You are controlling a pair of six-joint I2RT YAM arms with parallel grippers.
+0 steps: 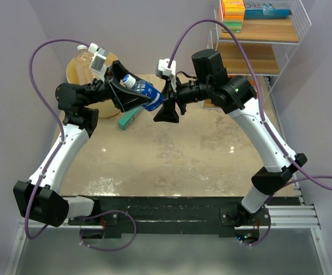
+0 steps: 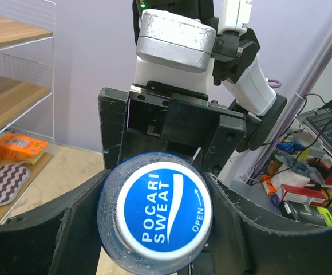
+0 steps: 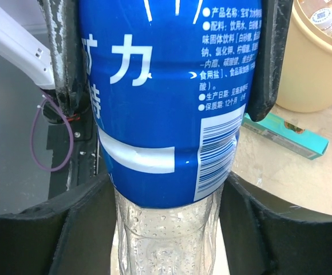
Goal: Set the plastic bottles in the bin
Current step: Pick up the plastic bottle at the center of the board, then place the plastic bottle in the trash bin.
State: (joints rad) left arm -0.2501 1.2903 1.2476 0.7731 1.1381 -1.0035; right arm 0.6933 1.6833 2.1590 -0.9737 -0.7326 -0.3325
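A blue-labelled plastic bottle (image 1: 146, 93) hangs in the air above the table, just left of its middle, held between both arms. My left gripper (image 1: 135, 91) has its fingers pressed against the cap end, and the blue Pocari Sweat cap (image 2: 154, 209) fills the left wrist view. My right gripper (image 1: 162, 102) is opening around the clear base end (image 3: 166, 240). The left arm's fingers (image 3: 63, 57) flank the label in the right wrist view. The tan bin (image 1: 74, 71) stands just behind the left gripper, with clear bottles (image 3: 320, 14) inside it.
A flat teal box (image 1: 129, 118) lies on the table below the held bottle, next to the bin (image 3: 320, 69). A white wire shelf rack (image 1: 263, 34) with sponges and boxes stands at the far right.
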